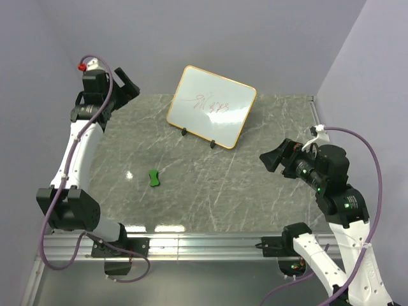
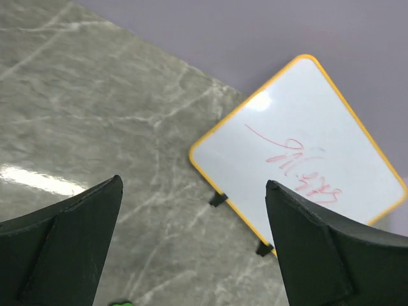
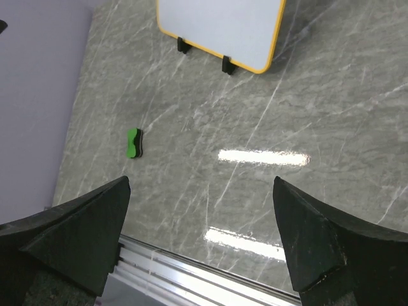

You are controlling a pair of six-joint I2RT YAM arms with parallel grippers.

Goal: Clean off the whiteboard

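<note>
The whiteboard (image 1: 212, 105) stands tilted on two small black feet at the back of the marble table, with red scribbles across its middle. It also shows in the left wrist view as the whiteboard (image 2: 299, 150) and in the right wrist view as the whiteboard (image 3: 220, 29). A small green eraser (image 1: 153, 178) lies flat on the table left of centre, seen too as the eraser (image 3: 133, 143). My left gripper (image 1: 127, 88) is raised at the back left, open and empty. My right gripper (image 1: 271, 160) hovers at the right, open and empty, well apart from board and eraser.
The grey marble table (image 1: 210, 185) ends at an aluminium rail (image 1: 210, 242) along the near edge. Lilac walls close in the back and both sides. The left arm's cable loops down beside its base.
</note>
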